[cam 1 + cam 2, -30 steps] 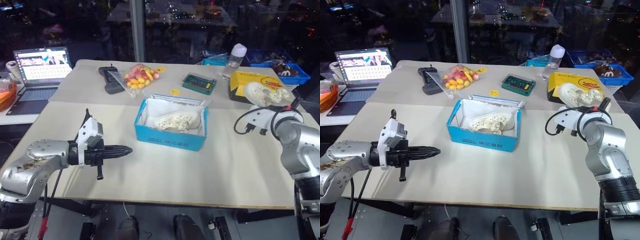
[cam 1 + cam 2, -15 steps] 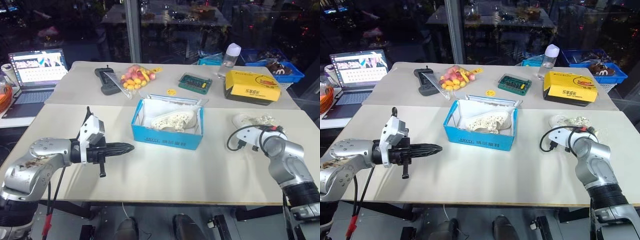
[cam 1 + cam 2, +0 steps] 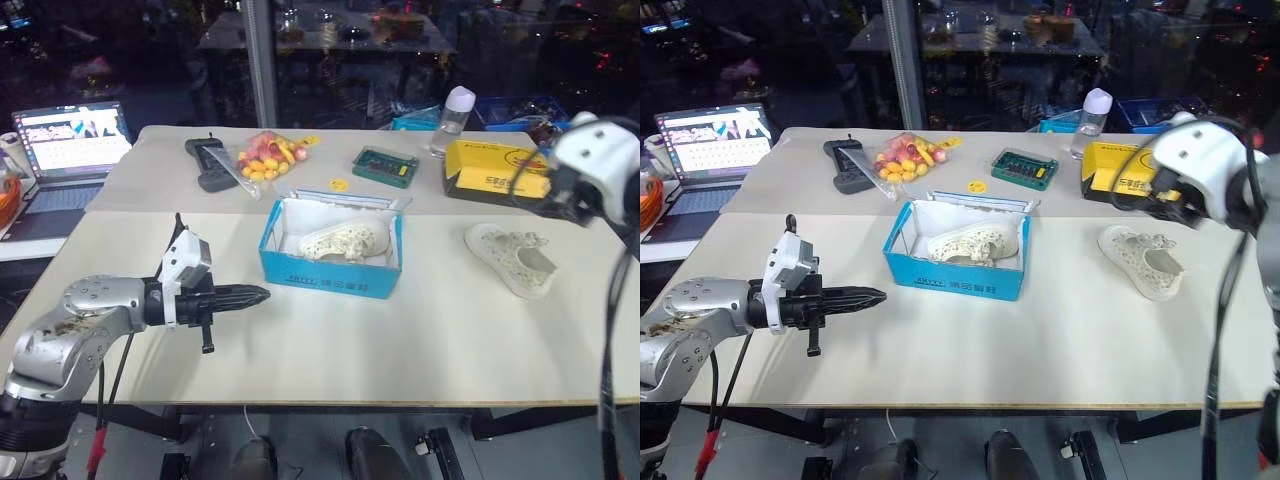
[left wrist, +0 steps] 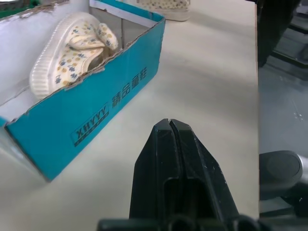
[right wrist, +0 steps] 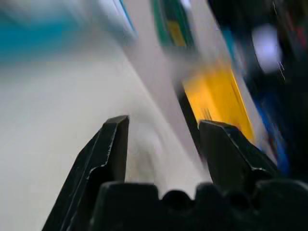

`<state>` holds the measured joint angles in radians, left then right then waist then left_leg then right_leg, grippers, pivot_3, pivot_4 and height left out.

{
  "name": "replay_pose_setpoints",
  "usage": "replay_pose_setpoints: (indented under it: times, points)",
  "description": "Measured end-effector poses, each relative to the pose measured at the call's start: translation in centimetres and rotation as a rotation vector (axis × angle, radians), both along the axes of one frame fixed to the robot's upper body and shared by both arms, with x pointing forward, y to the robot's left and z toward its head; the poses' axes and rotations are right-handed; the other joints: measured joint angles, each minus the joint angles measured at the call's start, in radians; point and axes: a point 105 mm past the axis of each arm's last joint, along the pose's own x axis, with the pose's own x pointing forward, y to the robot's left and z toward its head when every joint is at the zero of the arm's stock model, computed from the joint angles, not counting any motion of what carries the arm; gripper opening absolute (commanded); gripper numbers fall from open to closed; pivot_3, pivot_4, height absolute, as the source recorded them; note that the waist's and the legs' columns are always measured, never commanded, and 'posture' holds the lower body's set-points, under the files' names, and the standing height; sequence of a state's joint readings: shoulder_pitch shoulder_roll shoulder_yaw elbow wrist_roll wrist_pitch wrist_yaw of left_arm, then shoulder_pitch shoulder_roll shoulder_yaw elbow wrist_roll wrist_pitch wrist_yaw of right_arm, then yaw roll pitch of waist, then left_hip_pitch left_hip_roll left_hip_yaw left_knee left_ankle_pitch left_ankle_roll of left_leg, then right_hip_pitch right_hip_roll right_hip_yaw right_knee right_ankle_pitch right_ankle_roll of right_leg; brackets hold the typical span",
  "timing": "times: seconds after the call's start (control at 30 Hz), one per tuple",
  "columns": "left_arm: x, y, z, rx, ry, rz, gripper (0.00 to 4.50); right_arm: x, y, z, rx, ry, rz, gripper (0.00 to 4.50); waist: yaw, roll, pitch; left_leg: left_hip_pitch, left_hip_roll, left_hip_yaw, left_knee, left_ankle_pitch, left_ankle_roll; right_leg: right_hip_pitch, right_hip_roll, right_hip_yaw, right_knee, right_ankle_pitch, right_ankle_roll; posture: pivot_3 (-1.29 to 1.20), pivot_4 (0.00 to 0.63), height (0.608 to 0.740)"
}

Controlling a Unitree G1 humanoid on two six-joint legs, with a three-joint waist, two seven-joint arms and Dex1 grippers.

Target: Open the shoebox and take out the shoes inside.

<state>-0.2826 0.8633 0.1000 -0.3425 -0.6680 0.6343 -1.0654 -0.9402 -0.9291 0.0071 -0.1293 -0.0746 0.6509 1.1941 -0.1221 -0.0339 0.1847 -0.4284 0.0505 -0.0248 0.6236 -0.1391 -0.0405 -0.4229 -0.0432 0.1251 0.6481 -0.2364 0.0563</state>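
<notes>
L gripper [image 4: 169, 121]: fingers pressed tight together, nothing between them, tips aimed at the near front of the shoebox [image 3: 331, 272] but apart from it, hovering over the table [image 3: 420, 340]. R gripper [image 5: 163, 127]: fingers about half open, nothing in the gap, view smeared w/ blur, so it's swinging fast. In the head views the R wrist sits up high at the right edge, above the far side of the table, near the yellow box [image 3: 497, 170].

Outward now. Shoebox sits mid-table, open, white inside showing, its lid standing just behind the back wall. One shoe in the box [image 3: 342, 240], cream, floral-printed, lying on its side across the interior. Other shoe on the table [image 3: 512, 259], to the box's right, well apart from it, sole down, free of either gripper.

Progress, by my read: opening done, first shoe out and set down, so roughly halfway thru the removal. Left: reach in, grab shoe no. 2, lift it clear, put it on the table. R gripper is empty and parted, looks the likelier one for that job; L is idle.

Back row, not in play: bag of fruit [image 3: 266, 155], black remote [image 3: 208, 162], green circuit board [image 3: 386, 166], bottle [image 3: 452, 118], laptop [image 3: 68, 145] off to the left.
</notes>
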Motion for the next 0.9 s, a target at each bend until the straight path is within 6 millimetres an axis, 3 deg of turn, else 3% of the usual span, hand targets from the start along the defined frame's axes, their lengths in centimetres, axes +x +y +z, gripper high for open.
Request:
replay_pose_setpoints:
  times: [0.07, 0.13, 0.2, 0.23, 0.4, 0.5, 0.8, 0.9]
  points:
    - [0.0, -0.1, 0.0, -0.003, 0.0, -0.002, 0.0, 0.2, 4.4, 0.4, -0.002, -0.033, 0.181, 2.84, -0.005, 0.0, 0.0, 0.0, 0.0, -0.001, -0.001, 0.0, 0.0, 0.0, 0.0, 0.0, 0.0, 0.0, 0.0, 0.0, 0.15, 0.74]
    - [0.0, -0.2, 0.0, -0.005, -0.001, -0.001, 0.0, 0.2, 9.3, -0.5, -0.023, -0.026, 0.375, 2.84, -0.004, 0.0, 0.0, -0.001, 0.0, -0.001, -0.001, 0.0, 0.0, 0.0, 0.0, -0.001, 0.0, 0.002, 0.003, 0.0, 0.15, 0.74]
    - [0.1, -0.3, 0.1, -0.008, -0.005, -0.006, 0.0, 0.9, 12.1, -2.2, -0.041, 0.036, 0.467, 2.84, 0.0, 0.0, 0.0, -0.004, 0.0, -0.002, -0.001, 0.0, 0.0, -0.001, 0.0, -0.001, 0.0, 0.004, 0.007, 0.0, 0.15, 0.74]
    - [0.1, -0.3, 0.0, -0.008, -0.004, -0.005, 0.0, 1.5, 12.7, -3.0, -0.057, 0.068, 0.485, 3.11, 0.008, 0.0, 0.0, -0.006, -0.001, -0.003, 0.0, 0.0, 0.0, -0.002, 0.0, -0.002, 0.0, 0.004, 0.008, 0.0, 0.15, 0.74]
    - [0.1, -0.3, -0.1, -0.009, -0.001, 0.003, 0.0, 4.7, 13.3, -4.5, -0.141, 0.142, 0.49, 4.46, 0.028, 0.0, 0.001, -0.011, -0.001, -0.003, 0.001, 0.0, 0.0, -0.005, -0.001, -0.003, -0.002, 0.006, 0.007, 0.0, 0.15, 0.74]
    - [-0.1, -0.2, -0.3, -0.008, 0.003, 0.01, 0.0, 5.8, 13.7, -5.0, -0.19, 0.151, 0.513, 4.46, 0.025, 0.0, 0.001, -0.011, -0.001, -0.003, 0.0, 0.0, 0.0, -0.005, 0.0, -0.003, -0.002, 0.005, 0.006, 0.0, 0.15, 0.74]
    - [-0.6, 0.0, -0.6, -0.004, 0.005, 0.041, 0.0, 6.9, 13.4, -12.3, -0.347, 0.35, 0.537, 4.46, 0.02, 0.0, 0.001, -0.009, -0.001, -0.004, 0.0, 0.0, 0.0, -0.005, 0.0, -0.003, 0.0, 0.005, 0.007, 0.0, 0.15, 0.74]
    - [-0.7, 0.1, -0.6, -0.006, 0.009, 0.053, 0.0, 7.7, 13.7, -12.8, -0.352, 0.302, 0.5, 4.46, 0.019, 0.0, 0.001, -0.005, -0.001, -0.004, 0.0, 0.0, 0.0, -0.001, 0.0, -0.003, 0.0, 0.004, 0.007, 0.0, 0.15, 0.74]
